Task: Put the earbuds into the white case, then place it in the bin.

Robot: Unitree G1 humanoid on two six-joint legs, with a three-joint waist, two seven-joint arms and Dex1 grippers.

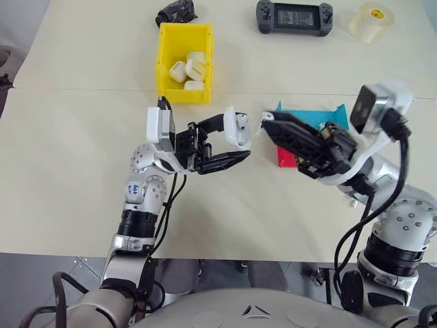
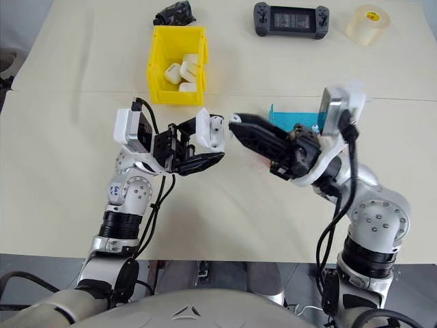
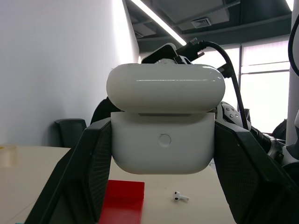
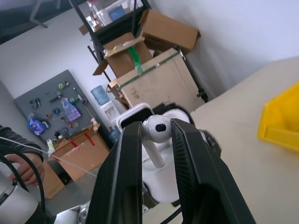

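Left eye view: the pale tabletop [image 1: 82, 205] carries one bright yellow rectangular open-top plastic bin [image 1: 166, 61] holding four small white cases, one black handheld game console [image 1: 294, 16], one clear roll of tape [image 1: 371, 21], one teal tray [image 1: 315, 114] and one red tray [image 1: 285, 157]. The left claw [image 1: 232, 145] is clamped on the small white glossy rounded case [image 1: 237, 128], held above the tabletop with its lid ajar. The right claw [image 4: 156, 140] pinches one tiny white glossy earbud [image 4: 156, 130], close beside the case. A second earbud [image 3: 178, 197] lies on the tabletop just beside the red tray.

The step in hand looks like seating the held earbud. I would turn it stem-first toward a socket, approach slowly and release only once it sits, while the left claw holds the case steady.
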